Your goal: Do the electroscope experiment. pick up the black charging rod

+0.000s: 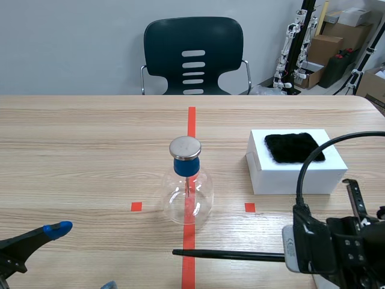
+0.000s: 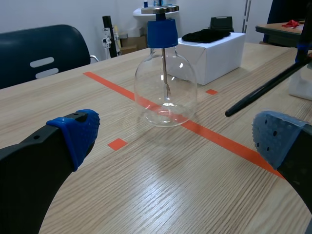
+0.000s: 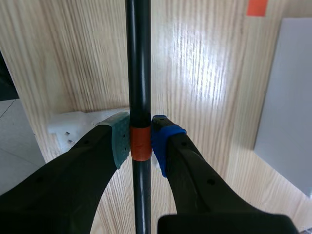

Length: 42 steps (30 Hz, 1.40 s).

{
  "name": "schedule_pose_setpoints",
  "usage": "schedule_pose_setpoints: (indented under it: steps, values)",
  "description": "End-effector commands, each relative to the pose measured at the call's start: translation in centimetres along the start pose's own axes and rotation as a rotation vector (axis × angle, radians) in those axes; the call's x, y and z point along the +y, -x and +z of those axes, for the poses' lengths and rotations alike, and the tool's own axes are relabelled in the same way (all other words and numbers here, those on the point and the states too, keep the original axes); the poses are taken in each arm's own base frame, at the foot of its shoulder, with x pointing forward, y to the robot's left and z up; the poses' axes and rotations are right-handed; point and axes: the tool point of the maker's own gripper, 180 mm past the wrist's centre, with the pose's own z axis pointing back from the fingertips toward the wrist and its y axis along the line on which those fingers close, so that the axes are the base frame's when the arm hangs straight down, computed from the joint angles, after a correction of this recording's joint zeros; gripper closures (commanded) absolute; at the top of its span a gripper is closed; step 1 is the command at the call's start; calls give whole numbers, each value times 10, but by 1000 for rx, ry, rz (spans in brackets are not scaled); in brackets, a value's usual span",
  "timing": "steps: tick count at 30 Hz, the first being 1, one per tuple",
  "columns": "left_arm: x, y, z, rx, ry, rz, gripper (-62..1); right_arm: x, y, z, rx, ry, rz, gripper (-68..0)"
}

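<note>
The right tool clamps both pads on the orange band of the black charging rod, low over the near right of the counter. A clean pickup likely calls for a firm pinch and a level, straight rise, so the long free end does not swing into the glass electroscope just beyond its tip. The rod runs left from between the pads to the centre tape line. The left tool sits wide open and empty, near left.
</note>
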Motion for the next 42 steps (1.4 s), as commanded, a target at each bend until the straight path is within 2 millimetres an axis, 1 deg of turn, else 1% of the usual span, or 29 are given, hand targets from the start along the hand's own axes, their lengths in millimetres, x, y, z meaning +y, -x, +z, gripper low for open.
schedule_pose_setpoints:
  steps: [1, 6, 16, 22, 26, 29, 33, 42]
  values:
    - [2, -5, -3, -30, -9, -3, -623, -2, -4, 8, -17, -6, 35, -11]
    - [2, -5, -3, -30, -9, -3, -623, -2, -8, 22, -39, -4, 53, -11]
    - [2, -5, -3, -30, -9, -3, -623, -20, -9, 53, -65, 102, 39, -11]
    - [2, -5, -3, -30, -9, -3, -623, -42, -3, 76, -66, 245, -9, -11]
    - [2, -5, -3, -30, -9, -3, -623, -53, -1, 92, -50, 341, 10, -11]
    - [2, -5, -3, -30, -9, -3, -623, -57, 0, 102, -27, 398, 50, -11]
    - [2, -5, -3, -30, -9, -3, -623, -56, -2, 109, -6, 445, 110, -11]
    - [2, -5, -3, -30, -8, -3, -623, -33, -7, 101, -2, 406, 202, -11]
